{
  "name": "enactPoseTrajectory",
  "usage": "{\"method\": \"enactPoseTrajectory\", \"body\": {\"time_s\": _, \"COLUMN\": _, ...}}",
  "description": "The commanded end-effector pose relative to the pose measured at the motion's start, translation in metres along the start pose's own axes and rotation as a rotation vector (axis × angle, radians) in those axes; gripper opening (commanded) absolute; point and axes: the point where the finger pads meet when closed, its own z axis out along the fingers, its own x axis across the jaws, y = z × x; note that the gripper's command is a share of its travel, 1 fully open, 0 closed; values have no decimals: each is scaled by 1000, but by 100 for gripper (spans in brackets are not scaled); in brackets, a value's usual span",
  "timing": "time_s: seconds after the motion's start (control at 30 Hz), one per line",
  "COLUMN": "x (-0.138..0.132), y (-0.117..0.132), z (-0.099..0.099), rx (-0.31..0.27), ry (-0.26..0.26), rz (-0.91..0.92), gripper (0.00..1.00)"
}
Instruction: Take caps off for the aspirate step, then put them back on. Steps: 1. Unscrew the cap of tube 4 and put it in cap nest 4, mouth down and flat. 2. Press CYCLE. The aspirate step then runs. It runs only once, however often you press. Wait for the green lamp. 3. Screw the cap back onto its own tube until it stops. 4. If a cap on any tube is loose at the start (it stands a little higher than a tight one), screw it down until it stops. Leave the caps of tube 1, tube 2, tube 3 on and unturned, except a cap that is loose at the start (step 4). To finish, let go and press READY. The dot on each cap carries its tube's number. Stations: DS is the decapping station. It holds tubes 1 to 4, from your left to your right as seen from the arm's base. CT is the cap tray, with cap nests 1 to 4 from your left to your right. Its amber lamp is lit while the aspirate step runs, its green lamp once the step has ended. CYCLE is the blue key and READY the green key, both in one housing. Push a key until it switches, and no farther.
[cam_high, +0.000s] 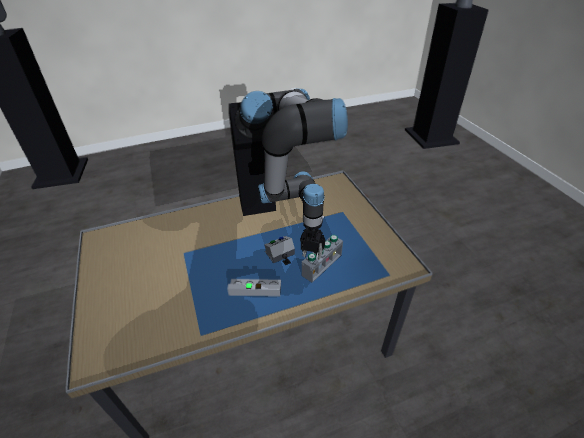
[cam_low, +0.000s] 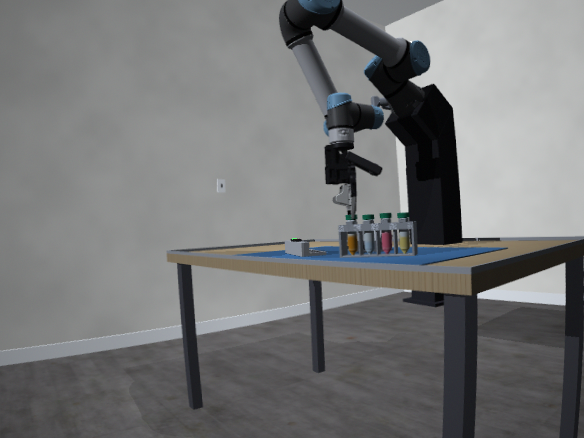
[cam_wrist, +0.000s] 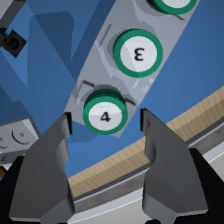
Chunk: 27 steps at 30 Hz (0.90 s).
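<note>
The decapping station stands on the blue mat and holds several tubes with green caps. Cap 4 sits on its orange tube at the end of the row, and cap 3 is beside it. My gripper hangs straight over cap 4. It is open: a finger stands on each side of the cap with a gap to each. The cap tray shows a lit green lamp.
The key housing stands behind the cap tray, left of the station. The table's edge runs close past tube 4. The arm's black pedestal stands at the table's back.
</note>
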Motion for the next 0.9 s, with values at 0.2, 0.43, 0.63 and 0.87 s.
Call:
{"method": "enactPoseTrajectory", "body": {"time_s": 0.2, "x": 0, "y": 0, "z": 0, "rx": 2, "ry": 3, "rz": -31, "gripper": 0}}
{"method": "enactPoseTrajectory", "body": {"time_s": 0.43, "x": 0, "y": 0, "z": 0, "rx": 1, "ry": 3, "rz": -30, "gripper": 0}}
{"method": "enactPoseTrajectory", "body": {"time_s": 0.63, "x": 0, "y": 0, "z": 0, "rx": 2, "ry": 3, "rz": 119, "gripper": 0}}
{"method": "enactPoseTrajectory", "body": {"time_s": 0.87, "x": 0, "y": 0, "z": 0, "rx": 2, "ry": 3, "rz": 469, "gripper": 0}}
